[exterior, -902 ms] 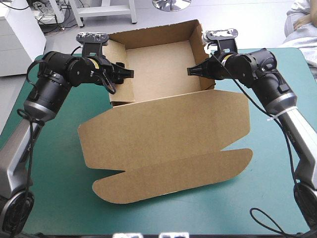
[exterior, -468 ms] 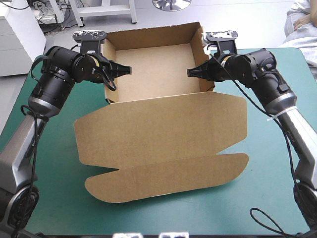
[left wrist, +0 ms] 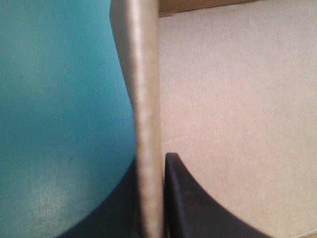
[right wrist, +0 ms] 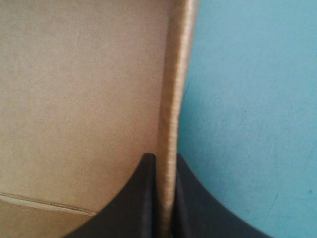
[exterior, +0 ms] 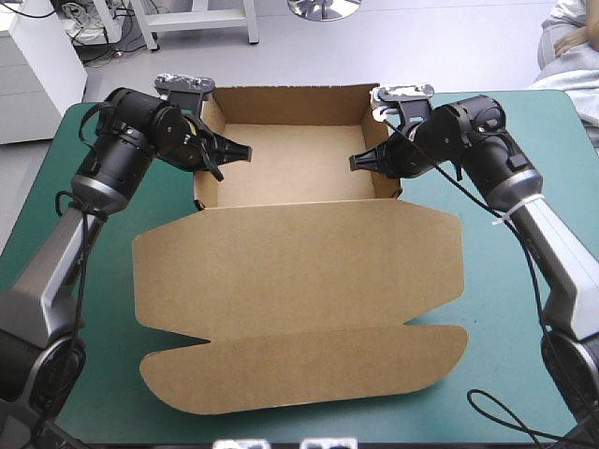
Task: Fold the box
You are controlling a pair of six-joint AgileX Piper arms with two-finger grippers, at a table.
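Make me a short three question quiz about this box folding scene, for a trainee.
1. True or false: the lid of the brown cardboard box lies flat on the teal-green table cover.
2. What is the black, fin-shaped left end effector shut on? A: the box's left side wall. B: the lid. C: nothing.
3. Fill the gap: the right end effector pinches the box's ____ side wall.
Key: 1 false; 2 A; 3 right.
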